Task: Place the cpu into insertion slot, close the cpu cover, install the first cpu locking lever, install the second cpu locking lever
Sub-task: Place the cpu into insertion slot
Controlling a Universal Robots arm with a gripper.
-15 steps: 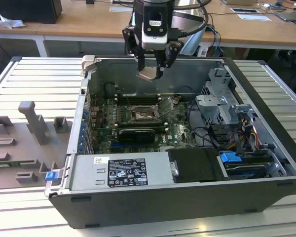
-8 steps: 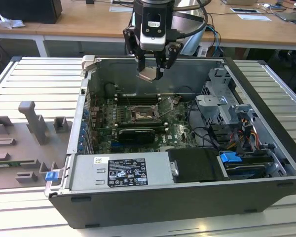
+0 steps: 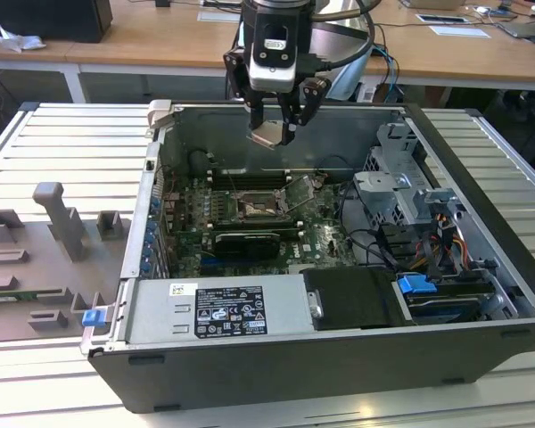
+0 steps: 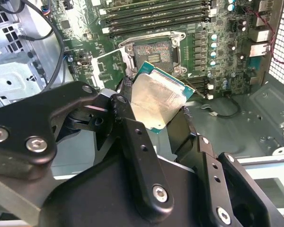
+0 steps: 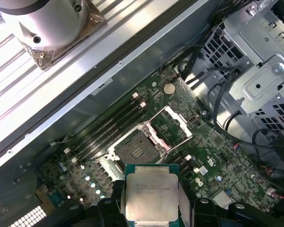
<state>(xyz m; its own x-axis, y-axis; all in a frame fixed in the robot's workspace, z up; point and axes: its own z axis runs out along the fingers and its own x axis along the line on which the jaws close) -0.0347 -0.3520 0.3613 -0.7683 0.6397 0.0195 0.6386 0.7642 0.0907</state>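
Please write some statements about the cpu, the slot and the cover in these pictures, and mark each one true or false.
1. The gripper holds the cpu above the motherboard. True.
2. The insertion slot is empty. True.
3. The cpu cover is closed over the slot. False: it is swung open beside the slot.
4. The cpu lies on the table outside the case. False: it is in the gripper, over the open case.
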